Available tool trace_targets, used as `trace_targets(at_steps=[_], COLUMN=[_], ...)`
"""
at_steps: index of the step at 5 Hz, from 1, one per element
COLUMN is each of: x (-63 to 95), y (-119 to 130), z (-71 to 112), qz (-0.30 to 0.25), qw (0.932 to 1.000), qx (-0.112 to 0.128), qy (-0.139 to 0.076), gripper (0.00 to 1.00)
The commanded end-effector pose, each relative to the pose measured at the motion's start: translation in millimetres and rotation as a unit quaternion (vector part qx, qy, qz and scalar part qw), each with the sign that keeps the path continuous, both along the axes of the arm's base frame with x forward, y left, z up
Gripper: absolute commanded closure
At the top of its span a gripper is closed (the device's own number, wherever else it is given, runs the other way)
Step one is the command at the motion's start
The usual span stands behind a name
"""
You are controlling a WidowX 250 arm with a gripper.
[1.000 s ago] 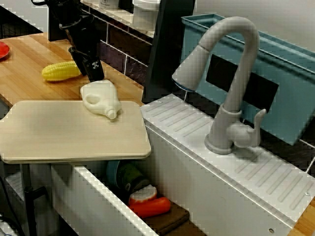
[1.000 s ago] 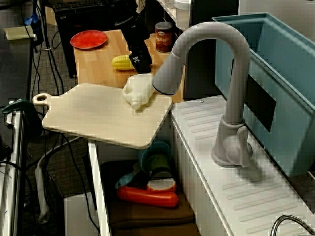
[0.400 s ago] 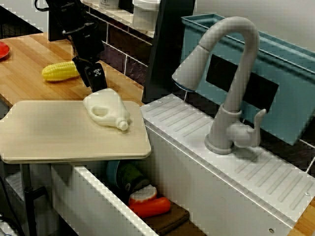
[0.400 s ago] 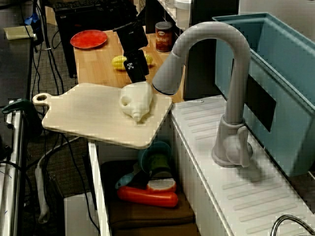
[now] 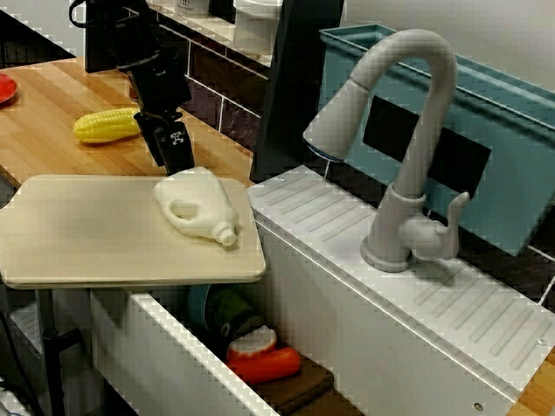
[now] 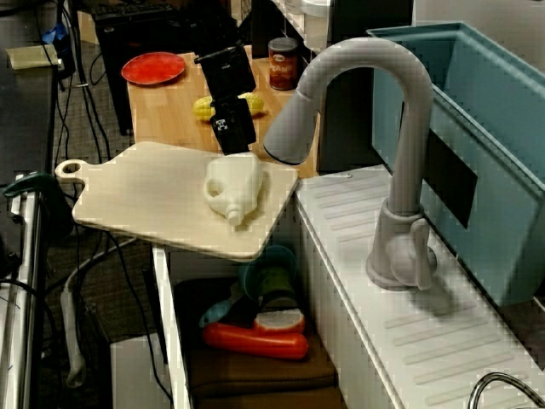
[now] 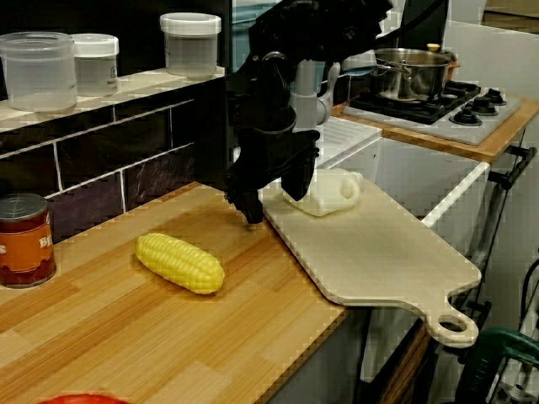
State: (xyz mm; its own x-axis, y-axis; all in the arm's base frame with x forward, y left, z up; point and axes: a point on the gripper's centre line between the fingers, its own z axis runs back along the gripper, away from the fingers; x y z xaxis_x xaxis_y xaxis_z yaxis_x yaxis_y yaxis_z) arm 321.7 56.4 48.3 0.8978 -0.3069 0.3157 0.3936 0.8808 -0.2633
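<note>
A white plastic jug lies on its side on a pale wooden cutting board, spout towards the sink. My black gripper stands upright right against the jug's base, at the board's back edge. In the view from the counter end its two fingers look apart, with nothing between them. A yellow corn cob lies on the wooden counter just behind the gripper.
The board overhangs a sink holding a red-orange toy and a green cup. A grey faucet and a teal rack stand to the right. A red plate, a can and jars sit further along the counter.
The gripper has moved forward to the board's back edge. The jug slid with it and turned its spout further to the right.
</note>
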Motion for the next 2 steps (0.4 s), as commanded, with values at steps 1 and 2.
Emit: trace_targets(at_steps=[1,2], x=[-23.0,-26.2], y=[-12.1,-14.9], z=[28.1,25.9], qz=[-0.021,-0.023], qw=[0.9991,0.9991], qx=[0.006,0.009], qy=[-0.035,-0.035], gripper=[0.0,0.0])
